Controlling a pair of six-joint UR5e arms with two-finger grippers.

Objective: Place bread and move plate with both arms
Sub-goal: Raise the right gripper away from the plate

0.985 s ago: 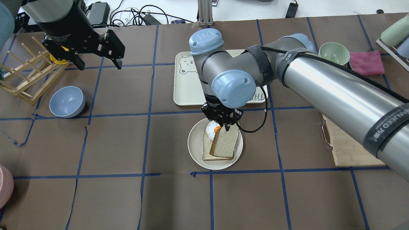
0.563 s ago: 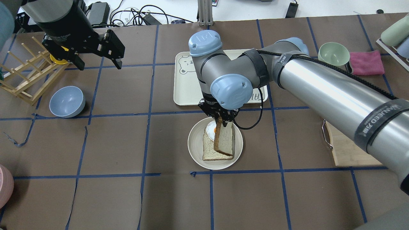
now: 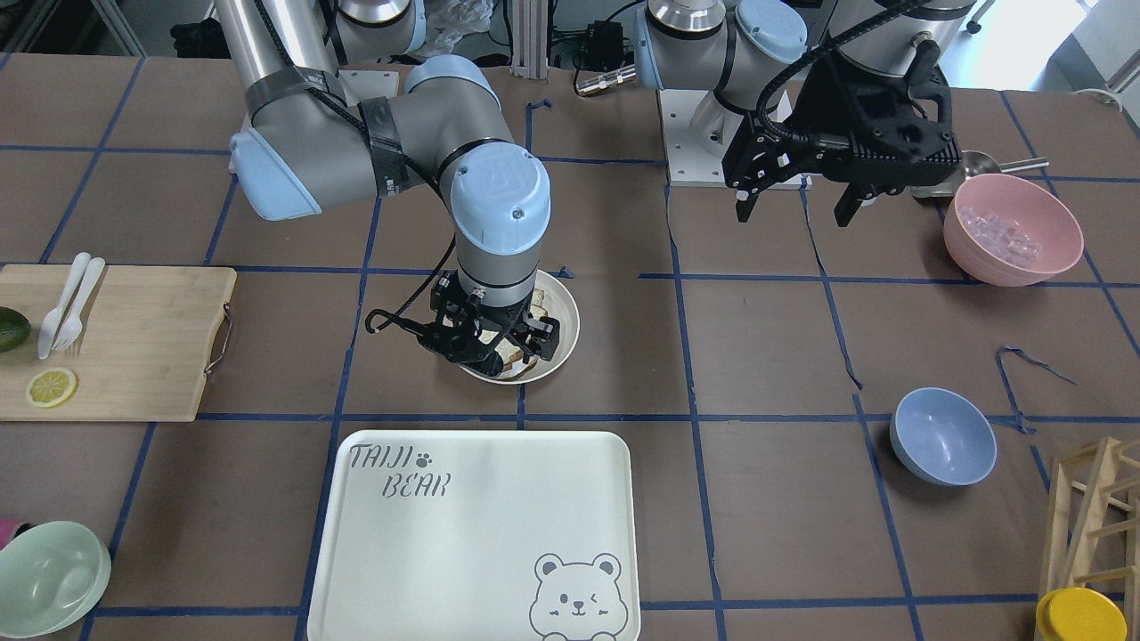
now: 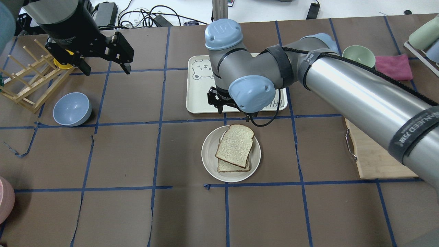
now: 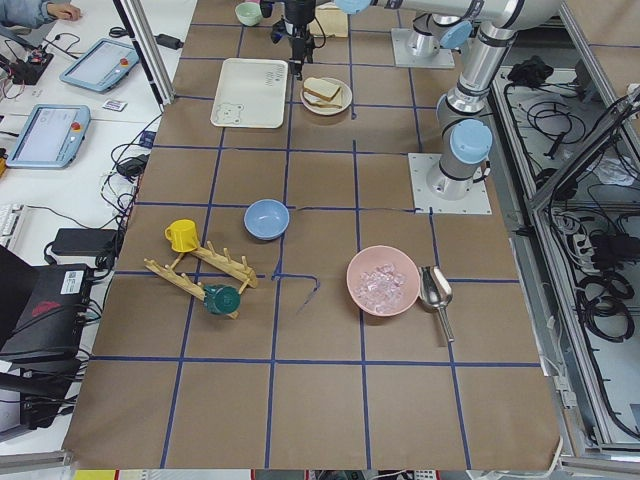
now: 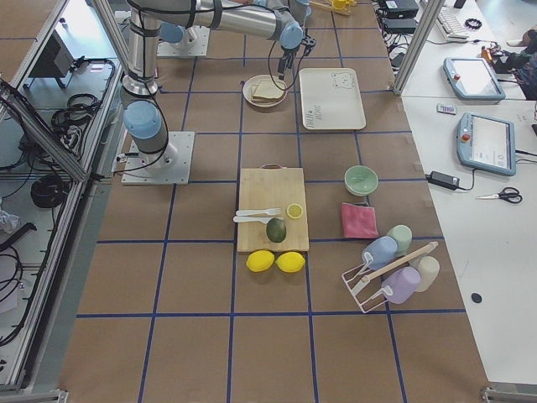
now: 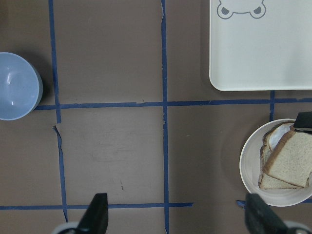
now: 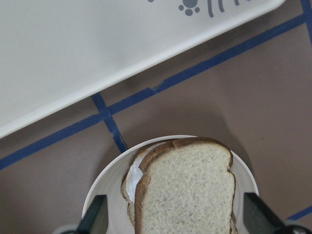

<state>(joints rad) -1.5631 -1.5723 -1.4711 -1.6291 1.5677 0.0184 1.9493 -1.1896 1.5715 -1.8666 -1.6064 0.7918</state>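
The bread (image 4: 235,145) lies flat on a smaller pale slice on the plate (image 4: 209,161), with a bit of egg white showing at its far left edge. My right gripper (image 8: 176,217) is open and empty, raised above the plate's far edge by the tray; it also shows in the front-facing view (image 3: 490,343). In its wrist view the bread (image 8: 187,195) and the plate's rim (image 8: 105,180) lie between the fingertips (image 8: 95,217). My left gripper (image 4: 107,70) is open and empty, high over the table's far left. Its wrist view shows the plate (image 7: 248,168) at the right edge.
A cream tray with a bear drawing (image 4: 200,96) lies just beyond the plate. A blue bowl (image 4: 72,109) and a wooden rack (image 4: 27,82) are at the left. A cutting board (image 4: 374,161), a green bowl (image 4: 358,56) and a pink cloth (image 4: 393,67) are at the right.
My right gripper has let go of the bread, which now lies flat over the lower slice and the egg. The gripper has lifted and moved back toward the tray. The left arm has not moved.
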